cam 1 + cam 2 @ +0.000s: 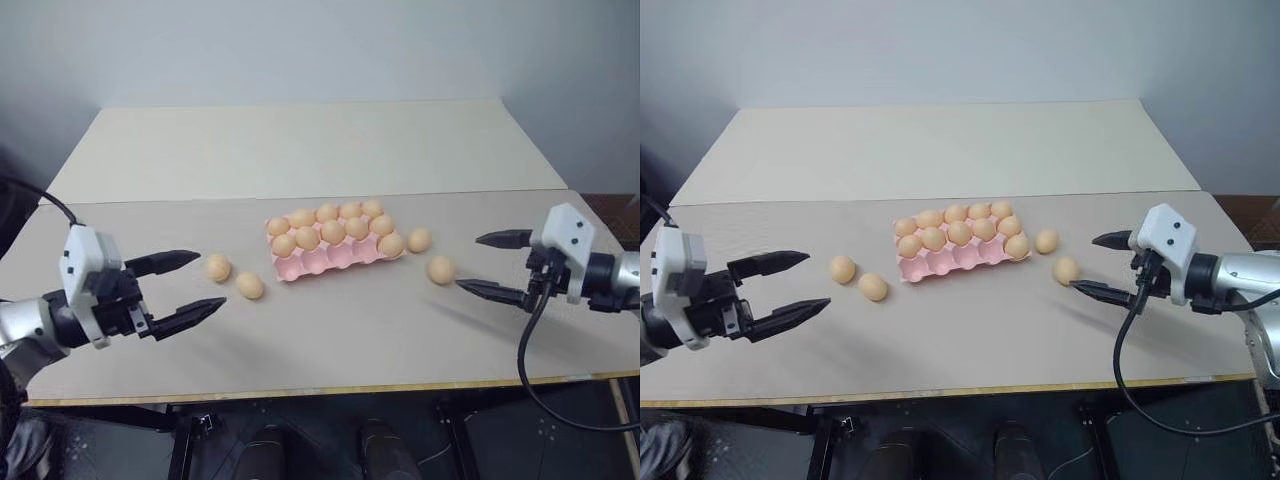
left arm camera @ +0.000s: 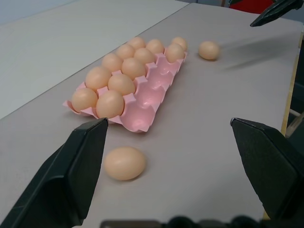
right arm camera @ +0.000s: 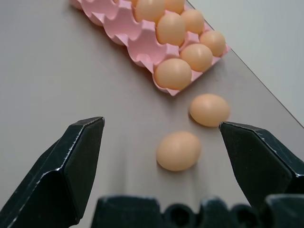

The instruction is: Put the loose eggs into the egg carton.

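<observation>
The pink egg carton lies mid-table with eggs filling its two far rows and one egg at the right end of the near row; the other near cups are bare. Two loose eggs lie left of the carton. My left gripper stands open just left of them, holding nothing; in the left wrist view the nearer egg lies ahead between its fingers. Two more loose eggs lie right of the carton. My right gripper is open beside the nearer one, empty.
The eggs and carton rest on a beige table whose front edge runs close below my grippers. A second, paler table adjoins it behind. A black cable hangs from the right wrist over the front edge.
</observation>
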`<action>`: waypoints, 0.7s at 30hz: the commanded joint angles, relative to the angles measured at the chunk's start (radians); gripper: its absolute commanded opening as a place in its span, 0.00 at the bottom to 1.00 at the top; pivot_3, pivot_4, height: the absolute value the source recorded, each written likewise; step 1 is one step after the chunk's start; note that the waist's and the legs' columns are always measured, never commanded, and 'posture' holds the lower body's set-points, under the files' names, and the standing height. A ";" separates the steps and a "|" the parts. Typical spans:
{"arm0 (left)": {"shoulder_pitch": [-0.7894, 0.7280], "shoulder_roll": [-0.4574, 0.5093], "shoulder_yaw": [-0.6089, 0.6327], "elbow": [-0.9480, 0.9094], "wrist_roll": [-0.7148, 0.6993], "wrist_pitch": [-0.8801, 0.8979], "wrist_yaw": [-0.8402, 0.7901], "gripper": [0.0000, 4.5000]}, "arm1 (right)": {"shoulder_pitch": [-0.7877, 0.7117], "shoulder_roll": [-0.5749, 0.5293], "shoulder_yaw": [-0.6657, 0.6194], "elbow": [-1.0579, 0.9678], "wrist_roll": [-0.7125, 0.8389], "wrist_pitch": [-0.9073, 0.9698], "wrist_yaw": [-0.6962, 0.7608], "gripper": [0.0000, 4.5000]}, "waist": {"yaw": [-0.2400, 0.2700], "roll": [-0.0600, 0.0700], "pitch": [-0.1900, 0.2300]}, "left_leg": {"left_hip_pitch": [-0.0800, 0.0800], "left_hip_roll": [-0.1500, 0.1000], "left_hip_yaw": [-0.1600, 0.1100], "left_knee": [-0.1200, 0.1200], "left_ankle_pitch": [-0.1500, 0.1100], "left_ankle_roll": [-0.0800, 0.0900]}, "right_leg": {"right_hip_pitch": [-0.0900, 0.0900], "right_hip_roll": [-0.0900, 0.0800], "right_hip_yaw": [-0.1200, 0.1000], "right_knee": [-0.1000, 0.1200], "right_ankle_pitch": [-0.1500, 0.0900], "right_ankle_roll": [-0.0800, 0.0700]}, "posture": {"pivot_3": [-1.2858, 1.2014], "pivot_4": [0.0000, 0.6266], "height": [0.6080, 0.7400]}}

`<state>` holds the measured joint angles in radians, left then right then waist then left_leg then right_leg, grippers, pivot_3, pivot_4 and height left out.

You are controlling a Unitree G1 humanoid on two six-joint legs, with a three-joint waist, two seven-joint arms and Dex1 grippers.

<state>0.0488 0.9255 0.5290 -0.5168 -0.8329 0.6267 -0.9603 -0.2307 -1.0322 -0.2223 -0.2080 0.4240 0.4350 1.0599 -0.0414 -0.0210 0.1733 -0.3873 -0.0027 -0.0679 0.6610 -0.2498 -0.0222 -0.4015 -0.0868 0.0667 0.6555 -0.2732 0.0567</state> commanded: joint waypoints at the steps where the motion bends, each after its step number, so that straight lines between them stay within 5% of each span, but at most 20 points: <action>1: -0.048 0.026 -0.031 0.022 -0.020 0.012 -0.023 1.00 | -0.010 0.035 0.045 -0.043 -0.042 0.046 -0.083 1.00 | 0.000 0.000 0.000 | 0.000 0.000 0.000 0.000 0.000 0.000 | 0.000 0.000 0.000 0.000 0.000 0.000 | 0.52 0.24 1.00; 12: -0.081 0.050 -0.061 0.035 -0.031 0.043 -0.053 1.00 | -0.163 0.231 0.230 0.094 -0.240 0.169 -0.366 1.00 | -0.002 0.000 0.000 | -0.001 0.000 0.001 0.000 0.000 0.000 | -0.002 0.000 0.002 0.001 0.000 0.000 | 0.52 0.24 1.00; 18: -0.094 0.062 -0.063 0.040 -0.030 0.048 -0.057 1.00 | -0.207 0.293 0.263 0.209 -0.278 0.164 -0.391 1.00 | -0.002 0.000 0.000 | -0.002 0.000 0.001 0.000 0.000 0.000 | -0.003 0.000 0.002 0.001 0.000 0.000 | 0.52 0.24 1.00; 21: -0.096 0.066 -0.061 0.039 -0.029 0.052 -0.059 1.00 | -0.220 0.320 0.253 0.240 -0.286 0.138 -0.412 0.88 | -0.003 0.000 0.000 | -0.001 0.000 0.001 0.000 0.000 0.000 | -0.003 0.000 0.002 0.001 0.000 0.000 | 0.52 0.24 1.00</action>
<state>-0.0372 0.9776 0.4517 -0.4640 -0.8500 0.6796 -1.0135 -0.4287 -0.7122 0.0526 0.0398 0.1402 0.5978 0.6620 -0.0442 -0.0213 0.1730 -0.3884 -0.0024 -0.0669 0.6609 -0.2497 -0.0224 -0.4044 -0.0863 0.0683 0.6571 -0.2732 0.0566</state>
